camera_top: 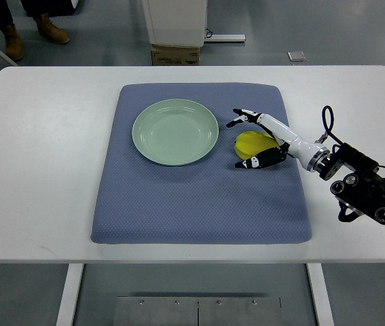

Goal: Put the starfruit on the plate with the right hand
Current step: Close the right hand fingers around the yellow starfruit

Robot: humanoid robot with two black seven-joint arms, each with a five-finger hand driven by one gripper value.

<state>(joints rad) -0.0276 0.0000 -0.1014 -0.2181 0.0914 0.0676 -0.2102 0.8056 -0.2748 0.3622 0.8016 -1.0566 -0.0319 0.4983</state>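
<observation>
starfruit (252,143) within right hand (259,139)

The place looked like a robotics lab or test room rather than a home or kitchen. The work surface was a plain white table (36,170) on bare white legs, standing on a smooth grey floor (355,30) of the kind found in workshops and labs. A blue-grey mat (199,217) lay squared on the tabletop as a set work area. Beyond the far edge stood the base of a white cabinet or machine (175,20) with a cardboard box (175,54) at its foot. A person's brown boots (32,34) showed at the upper left, standing by. The robot's right arm (369,187), with exposed joints and cable, reached in over the table.
</observation>
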